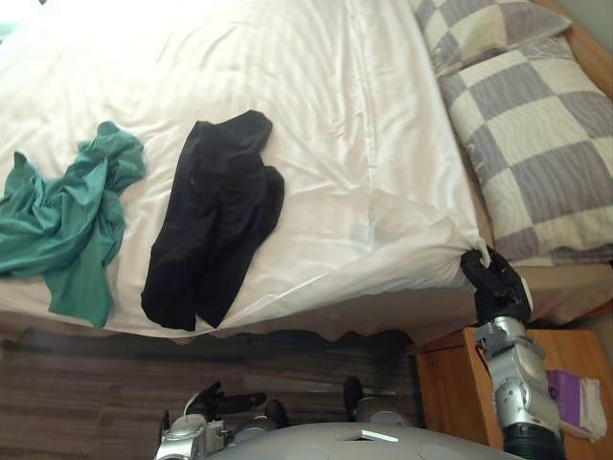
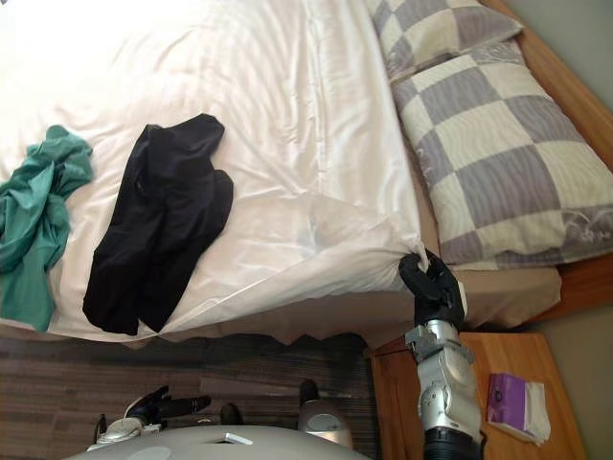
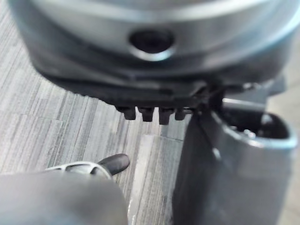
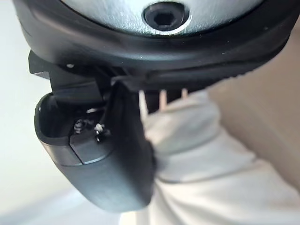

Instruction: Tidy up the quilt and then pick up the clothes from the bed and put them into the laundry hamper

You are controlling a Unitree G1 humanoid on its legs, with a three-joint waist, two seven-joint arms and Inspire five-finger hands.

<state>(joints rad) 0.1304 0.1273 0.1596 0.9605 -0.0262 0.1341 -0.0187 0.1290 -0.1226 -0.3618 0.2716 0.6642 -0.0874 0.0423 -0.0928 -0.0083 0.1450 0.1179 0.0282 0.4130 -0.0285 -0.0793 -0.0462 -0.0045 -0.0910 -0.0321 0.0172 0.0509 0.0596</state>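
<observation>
Low on the left, above the floor, the left hand (image 1: 225, 402) hangs idle, fingers loosely straight. On the bed, a crumpled green top (image 1: 67, 216) and a black garment (image 1: 215, 230) lie on the white quilt (image 1: 316, 115), not yet collected (the quilt comes first, I judge). At the right edge, the right hand (image 1: 496, 278) pinches the quilt's corner between thumb and fingers, its arm reaching up beside the pillows (image 1: 536, 163), probably to draw the cloth flat.
</observation>
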